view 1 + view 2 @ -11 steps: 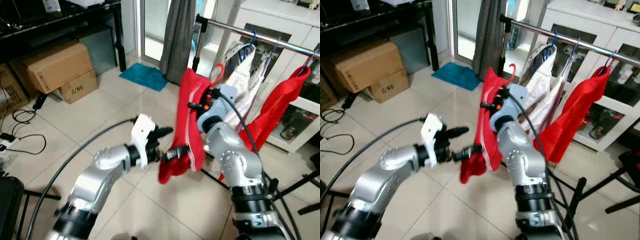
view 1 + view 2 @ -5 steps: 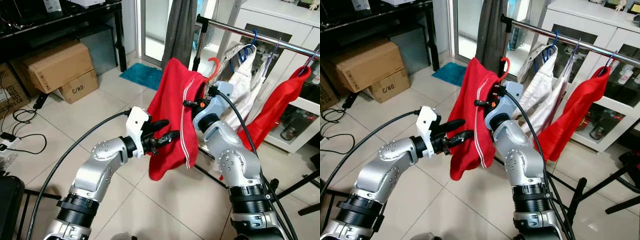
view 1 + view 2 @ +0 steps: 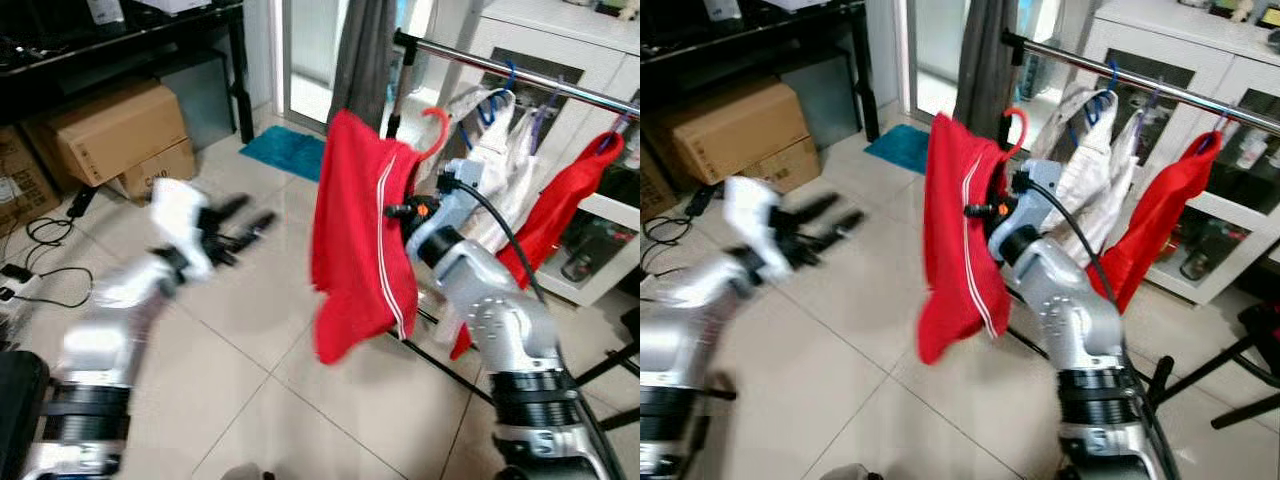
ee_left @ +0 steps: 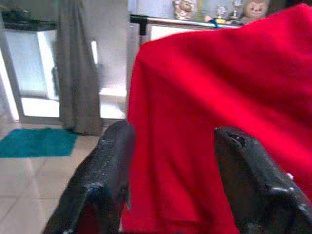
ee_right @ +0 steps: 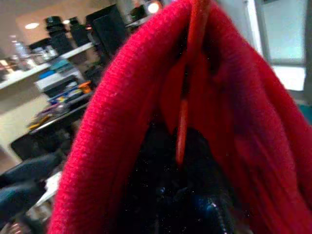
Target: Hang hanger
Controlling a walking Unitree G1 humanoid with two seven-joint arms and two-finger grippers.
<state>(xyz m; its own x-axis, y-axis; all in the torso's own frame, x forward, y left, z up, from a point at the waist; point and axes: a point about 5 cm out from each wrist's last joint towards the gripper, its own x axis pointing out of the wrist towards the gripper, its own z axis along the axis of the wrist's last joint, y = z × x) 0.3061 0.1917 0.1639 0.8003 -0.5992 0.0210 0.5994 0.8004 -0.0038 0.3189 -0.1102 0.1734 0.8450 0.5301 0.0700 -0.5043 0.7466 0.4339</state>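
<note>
While the right gripper (image 5: 183, 195) clamps the red hanger (image 3: 436, 128) under its hook, just left of the rail (image 3: 520, 74), the red garment (image 3: 355, 240) droops soft and light; the left gripper (image 3: 238, 228) hangs spread, well left.

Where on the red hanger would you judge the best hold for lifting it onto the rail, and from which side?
Grip the red hanger on its neck, just under the hook, coming level from the right side of the red garment, as the right gripper does. The hook curves free above the cloth, and the draped fabric covers the hanger's arms, so the neck looks like the only bare part.
</note>
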